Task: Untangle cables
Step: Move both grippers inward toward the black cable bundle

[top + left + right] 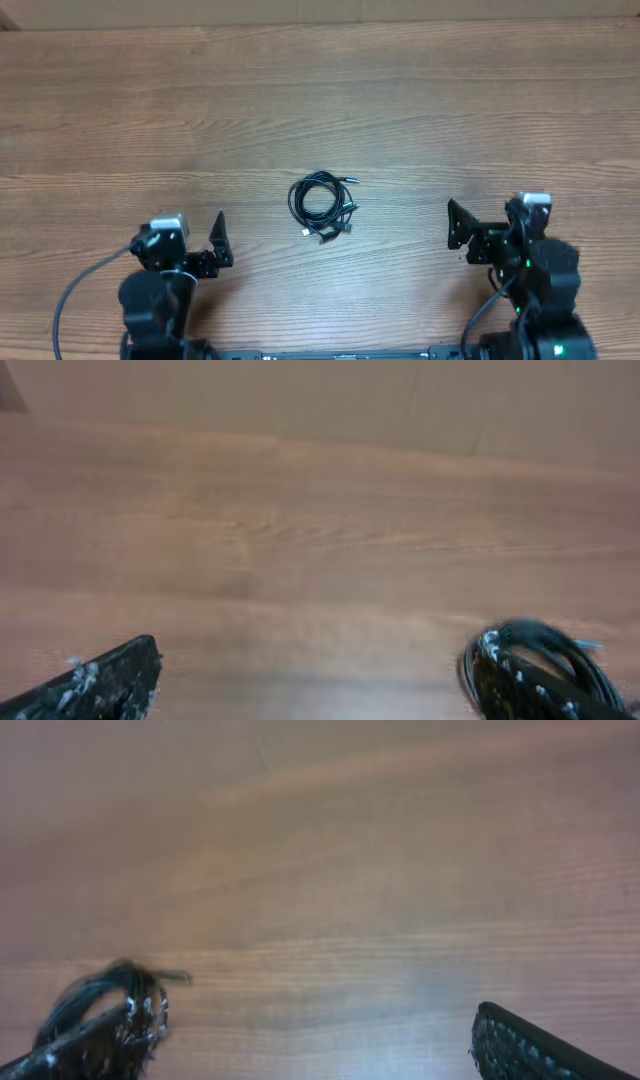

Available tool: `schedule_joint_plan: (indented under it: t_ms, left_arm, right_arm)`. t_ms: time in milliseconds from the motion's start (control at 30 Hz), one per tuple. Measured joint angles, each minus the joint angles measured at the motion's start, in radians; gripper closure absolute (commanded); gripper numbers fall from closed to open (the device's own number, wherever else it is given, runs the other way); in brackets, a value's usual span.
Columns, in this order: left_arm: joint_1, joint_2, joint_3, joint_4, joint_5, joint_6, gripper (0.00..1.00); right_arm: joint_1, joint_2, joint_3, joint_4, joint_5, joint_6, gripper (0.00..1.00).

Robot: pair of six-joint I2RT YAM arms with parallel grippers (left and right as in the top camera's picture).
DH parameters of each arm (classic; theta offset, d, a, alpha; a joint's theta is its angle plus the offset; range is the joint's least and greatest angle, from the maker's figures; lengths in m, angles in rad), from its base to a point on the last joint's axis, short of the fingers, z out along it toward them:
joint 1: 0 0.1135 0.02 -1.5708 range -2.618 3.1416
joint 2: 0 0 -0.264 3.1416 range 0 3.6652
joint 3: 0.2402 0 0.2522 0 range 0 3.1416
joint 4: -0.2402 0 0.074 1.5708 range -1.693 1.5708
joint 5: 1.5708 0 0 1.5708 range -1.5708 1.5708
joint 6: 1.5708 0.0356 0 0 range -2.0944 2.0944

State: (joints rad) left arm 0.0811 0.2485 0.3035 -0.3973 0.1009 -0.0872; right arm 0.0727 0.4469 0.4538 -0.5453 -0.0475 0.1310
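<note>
The thin black cables (320, 203) lie wound together in one small, loose, roughly round coil on the brown wood-grain tabletop (450, 100). The bundle has no strong long axis. A few short ends with small silver-tipped plugs (346, 226) stick out of it, most of them on the side nearer the arms, and one points off to the right at the coil's far edge.

The coil sits between the two arms and a little ahead of both. It is off to the right of the left gripper (315, 650) and off to the left of the right gripper (315, 1008), and it touches neither.

From the left wrist, a blurred loop of the cables shows just behind that gripper's right finger (505, 685). From the right wrist, the same bundle peeks out behind the left finger (120, 1035).

Both grippers are released, with jaws spread wide over bare wood and nothing held. A pale beige surface (300, 400) rises beyond the far edge of the tabletop.
</note>
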Motion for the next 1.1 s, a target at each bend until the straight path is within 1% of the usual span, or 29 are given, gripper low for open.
schedule_joint_plan:
  t_ms: [133,267,367,467,600,700,800,867,967,1033,1100]
  left_arm:
    - [0.000,0.186,0.153,-0.140,0.000,-0.005,0.01]
    - [0.000,0.398,0.345,-0.306,0.013,-0.011,0.00]
    - [0.000,0.543,0.498,-0.431,0.037,-0.012,0.01]
    - [0.000,0.645,0.610,-0.524,0.055,-0.011,0.00]
    - [0.000,0.735,0.648,-0.499,0.062,-0.032,0.00]
    - [0.000,0.796,0.648,-0.424,0.096,-0.062,0.00]
    - [-0.001,0.847,0.649,-0.312,0.182,-0.089,0.11]
    - [-0.012,0.875,0.649,-0.246,0.250,-0.102,0.11]
    - [-0.080,0.915,0.649,-0.200,0.264,-0.121,0.07]
    - [-0.154,0.949,0.650,-0.193,0.234,-0.125,0.05]
    - [-0.227,0.995,0.650,-0.189,0.196,-0.125,0.05]
  right_arm:
    - [0.000,0.180,0.148,-0.136,0.000,0.002,0.00]
    - [0.000,0.361,0.307,-0.251,0.000,0.004,0.00]
    - [0.000,0.462,0.385,-0.271,-0.005,0.004,0.00]
    - [0.000,0.528,0.412,-0.264,-0.045,0.006,0.00]
    - [0.000,0.564,0.412,-0.226,-0.108,0.006,0.00]
    - [0.000,0.565,0.412,-0.199,-0.132,0.003,0.00]
    - [0.000,0.565,0.412,-0.193,-0.141,-0.001,0.00]
    - [0.000,0.565,0.412,-0.194,-0.148,0.000,0.00]
    - [0.000,0.565,0.412,-0.192,-0.149,0.000,0.00]
    - [0.000,0.565,0.412,-0.193,-0.148,-0.001,0.00]
    - [0.000,0.565,0.412,-0.194,-0.148,-0.001,0.00]
